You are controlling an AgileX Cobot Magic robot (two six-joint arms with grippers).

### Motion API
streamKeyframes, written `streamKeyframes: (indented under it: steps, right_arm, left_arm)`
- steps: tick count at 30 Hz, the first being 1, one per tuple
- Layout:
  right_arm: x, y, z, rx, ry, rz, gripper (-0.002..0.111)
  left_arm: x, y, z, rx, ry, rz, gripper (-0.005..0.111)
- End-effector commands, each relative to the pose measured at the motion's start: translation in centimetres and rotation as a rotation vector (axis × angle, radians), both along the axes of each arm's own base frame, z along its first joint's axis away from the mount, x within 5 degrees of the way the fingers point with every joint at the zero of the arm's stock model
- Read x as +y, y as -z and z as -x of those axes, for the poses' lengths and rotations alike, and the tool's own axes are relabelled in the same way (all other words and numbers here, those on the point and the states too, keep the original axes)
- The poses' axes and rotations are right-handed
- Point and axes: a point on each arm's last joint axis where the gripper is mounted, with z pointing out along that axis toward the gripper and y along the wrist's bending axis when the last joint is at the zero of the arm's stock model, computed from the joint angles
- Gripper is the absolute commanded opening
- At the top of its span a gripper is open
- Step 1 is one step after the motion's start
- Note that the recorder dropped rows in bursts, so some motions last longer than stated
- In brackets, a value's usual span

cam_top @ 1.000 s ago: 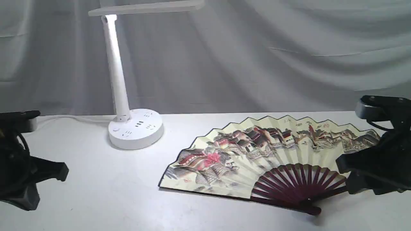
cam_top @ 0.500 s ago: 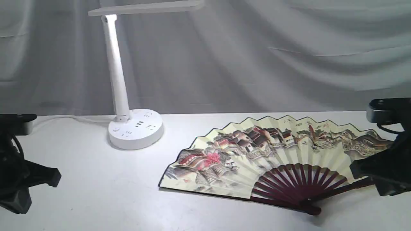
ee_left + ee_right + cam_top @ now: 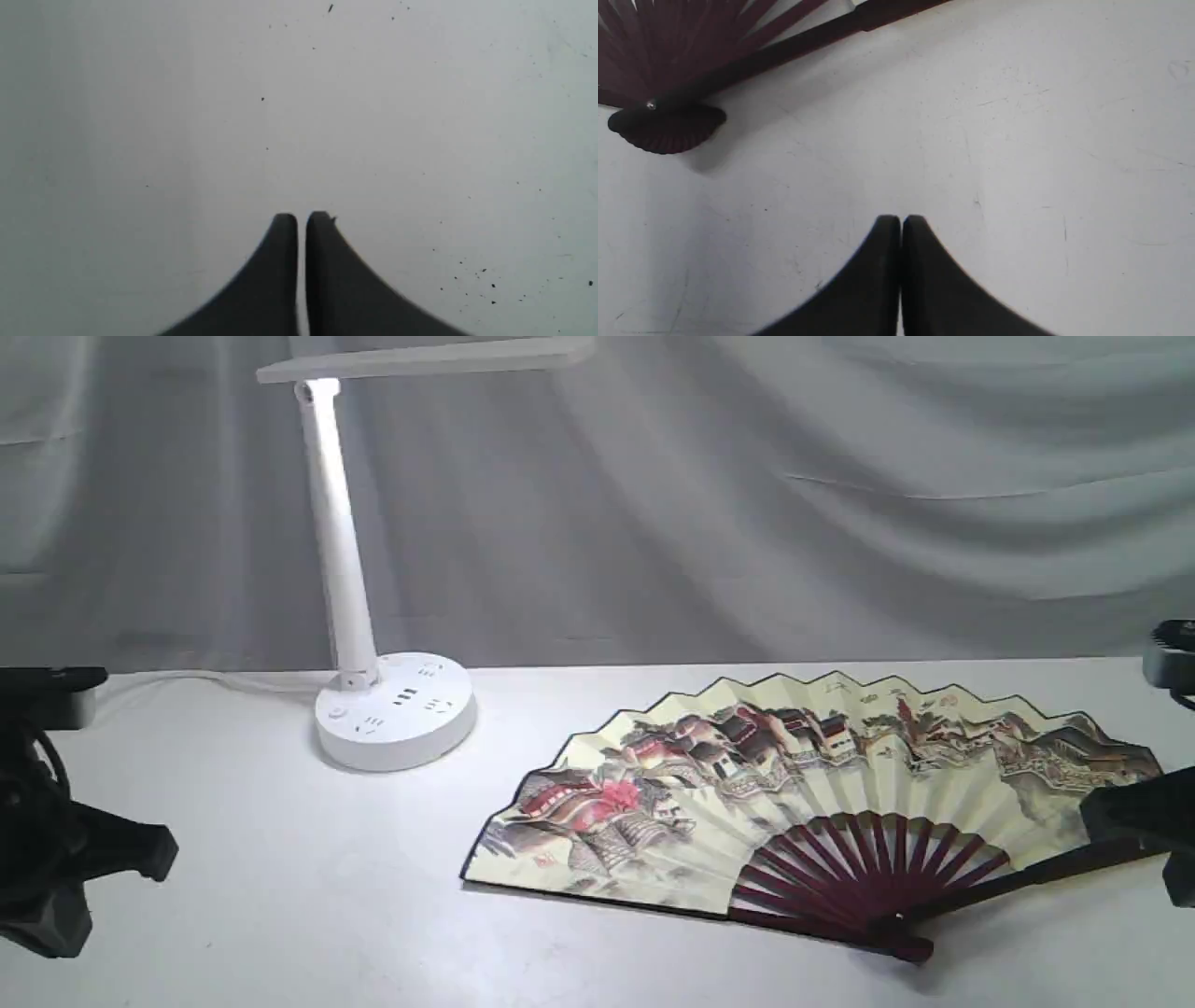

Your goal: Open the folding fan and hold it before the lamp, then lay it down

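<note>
**Figure. Release and withdrawal at the end of the fan task.**

The right gripper [image 3: 901, 219] has its two black jaws pressed together on nothing, with only bare white tabletop [image 3: 1017, 140] under its tips. One second earlier it stood over the right edge of the fan with its jaws apart. Since then it has drawn back toward its own side of the table and closed.

The left gripper [image 3: 301, 215] is likewise closed and empty, low over the table. It has moved only slightly outward in the same interval.

The large pleated cream paper folding fan [image 3: 812, 793], painted with a village landscape and carried on dark maroon wooden ribs, lies fully spread and flat. It has not shifted. Its outer guard rib [image 3: 784, 51] is the part nearest the right gripper, near the tips but clear of them. Its rounded pivot head [image 3: 668, 126] lies further inward from that gripper.

The white desk lamp [image 3: 345, 551], with a round socketed base and a long flat head, stands well beyond the fan from the right gripper. It is nearer the left gripper, though apart from it too.

Judged from this layout, the laying-down step is done. The fan is open, resting and let go, so the task appears complete, with nothing left but for the arms to retire.
</note>
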Motion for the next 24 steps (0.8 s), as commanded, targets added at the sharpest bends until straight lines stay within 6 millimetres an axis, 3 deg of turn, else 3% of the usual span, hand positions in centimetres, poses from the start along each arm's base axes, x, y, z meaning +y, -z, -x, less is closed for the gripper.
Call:
streamKeyframes:
  steps: [1, 10, 20, 24]
  right_arm:
    - [0.0, -0.3, 0.1, -0.005, -0.024, 0.019, 0.000]
    - [0.6, -0.3, 0.0, 0.004, -0.071, 0.031, 0.000]
    - [0.7, -0.6, 0.6, 0.012, -0.079, 0.035, 0.000]
    - [0.9, -2.0, 1.7, -0.041, -0.090, 0.059, 0.000]
  left_arm:
    - [0.0, -0.3, 0.0, -0.010, 0.010, -0.001, 0.000]
    - [0.0, -0.9, 0.1, -0.036, 0.035, -0.004, 0.000]
    - [0.1, -4.1, 1.2, -0.148, 0.055, -0.005, 0.000]
    - [0.1, -5.5, 2.0, -0.187, 0.055, -0.004, 0.000]
